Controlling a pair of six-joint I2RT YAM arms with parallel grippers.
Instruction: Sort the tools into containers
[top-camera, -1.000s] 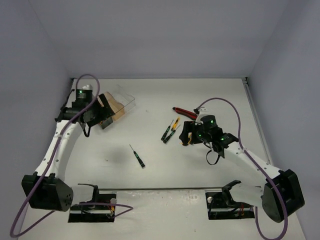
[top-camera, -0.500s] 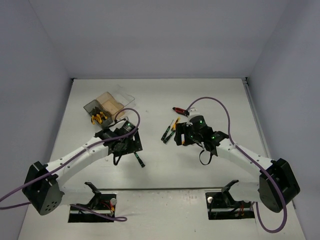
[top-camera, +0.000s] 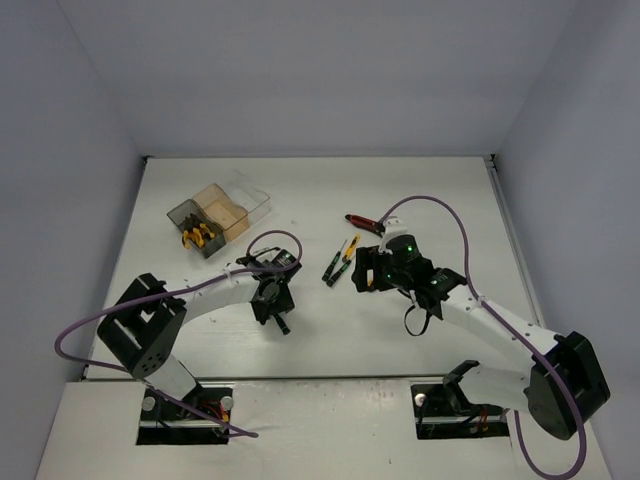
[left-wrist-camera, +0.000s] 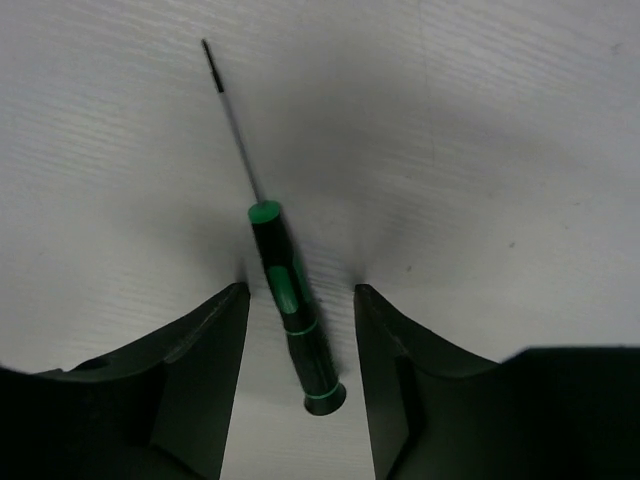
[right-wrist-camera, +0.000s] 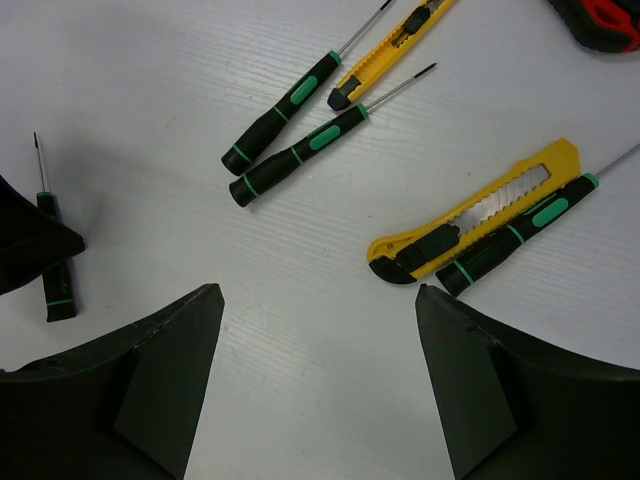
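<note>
A black-green screwdriver (left-wrist-camera: 292, 315) lies on the table between the fingers of my open left gripper (left-wrist-camera: 300, 292), untouched by either finger. In the top view that gripper (top-camera: 277, 312) is low over it at mid-table. My right gripper (right-wrist-camera: 318, 295) is open and empty above bare table. Just ahead of it lie a yellow utility knife (right-wrist-camera: 470, 215) and a screwdriver (right-wrist-camera: 510, 235). Further on lie two more screwdrivers (right-wrist-camera: 295, 125), a small yellow knife (right-wrist-camera: 385, 65) and a red-black knife (right-wrist-camera: 600, 15). The three joined bins (top-camera: 252, 203) stand at the back left. Yellow-handled pliers (top-camera: 197, 237) lie in the dark one.
The right gripper (top-camera: 362, 272) hovers beside the tool cluster (top-camera: 338, 262), with the red-black knife (top-camera: 365, 224) behind it. The left gripper's finger (right-wrist-camera: 25, 250) and its screwdriver show at the left edge of the right wrist view. Side walls enclose the table.
My left arm has swung from the bins down to the lone screwdriver at mid-table and now straddles it, jaws open. The pliers now show in the dark bin. My right gripper shifted slightly left.
</note>
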